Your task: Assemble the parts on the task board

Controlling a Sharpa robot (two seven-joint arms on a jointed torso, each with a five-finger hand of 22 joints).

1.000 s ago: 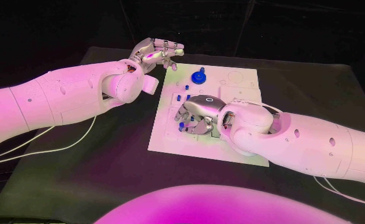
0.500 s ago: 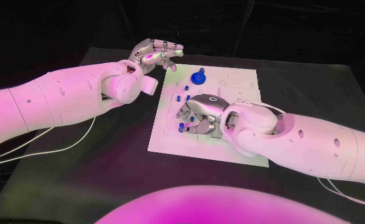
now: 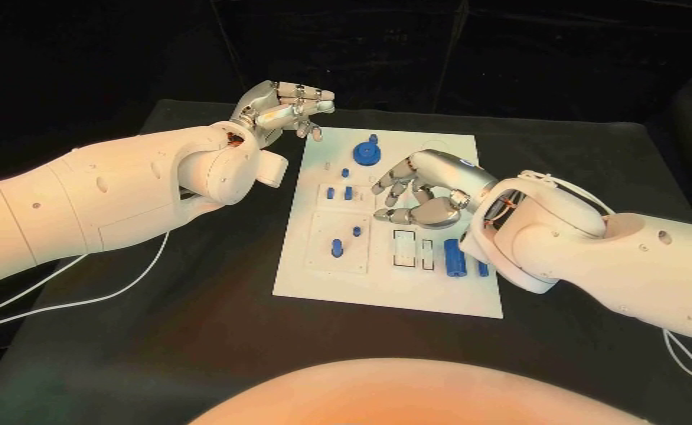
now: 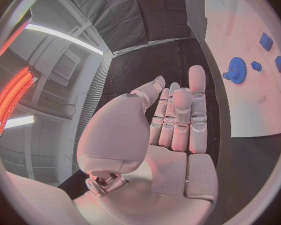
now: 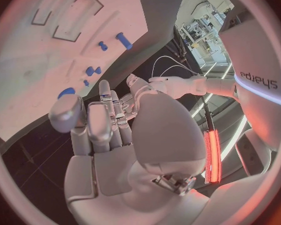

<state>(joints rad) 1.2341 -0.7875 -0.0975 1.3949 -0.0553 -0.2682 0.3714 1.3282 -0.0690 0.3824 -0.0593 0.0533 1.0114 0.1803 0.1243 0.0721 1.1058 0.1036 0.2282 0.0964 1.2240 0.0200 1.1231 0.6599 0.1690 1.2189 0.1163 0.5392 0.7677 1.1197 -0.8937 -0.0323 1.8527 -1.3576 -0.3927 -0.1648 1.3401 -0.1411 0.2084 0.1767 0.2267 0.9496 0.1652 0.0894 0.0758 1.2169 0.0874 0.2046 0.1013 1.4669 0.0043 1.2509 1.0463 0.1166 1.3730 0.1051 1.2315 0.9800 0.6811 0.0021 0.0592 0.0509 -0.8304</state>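
The white task board (image 3: 378, 280) lies in the middle of the black table. A blue gear (image 3: 369, 152) stands near its far edge, also seen as the gear (image 4: 235, 69). Small blue pegs (image 3: 338, 192) sit below it, and two more pegs (image 3: 348, 239) stand on the board's left half. An upright blue block (image 3: 453, 257) sits beside two empty rectangular slots (image 3: 415, 249). My right hand (image 3: 418, 195) hovers over the board's middle, fingers apart and loosely bent, holding nothing; its fingers (image 5: 106, 120) are bare. My left hand (image 3: 283, 105) floats off the board's far left corner, its fingers (image 4: 178, 115) straight and empty.
White cables (image 3: 101, 280) trail over the table under my left arm. Black tabletop (image 3: 173, 345) surrounds the board on the near and left sides. The right forearm (image 3: 577, 245) lies over the board's right edge.
My right hand has lifted off the board's near left part and drawn back toward the middle, uncovering the pegs, slots and blue block. The left hand has barely moved. The camera has shifted slightly.
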